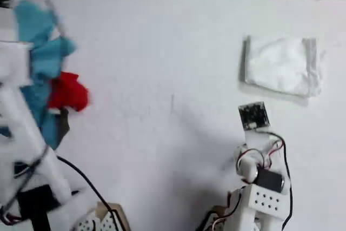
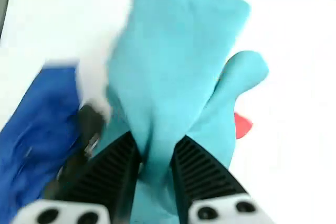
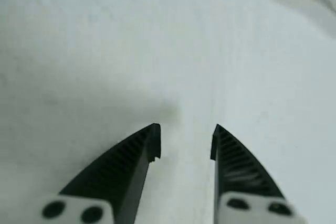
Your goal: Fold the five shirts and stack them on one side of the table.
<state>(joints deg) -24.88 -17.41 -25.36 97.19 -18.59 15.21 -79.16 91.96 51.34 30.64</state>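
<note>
At the table's left edge my left gripper is pinched tight on a fold of the teal shirt, with the red shirt just beside it. The cloth looks limp and light, so I'd grip hems. The wrist view gives me the pinch and a blue shirt; the high view gives the layout. A folded white shirt lies at the right. My right gripper hangs agape and empty.

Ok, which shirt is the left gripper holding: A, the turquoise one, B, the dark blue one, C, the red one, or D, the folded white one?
A: the left gripper is shut on the turquoise shirt, with the cloth bunched between its jaws.
</note>
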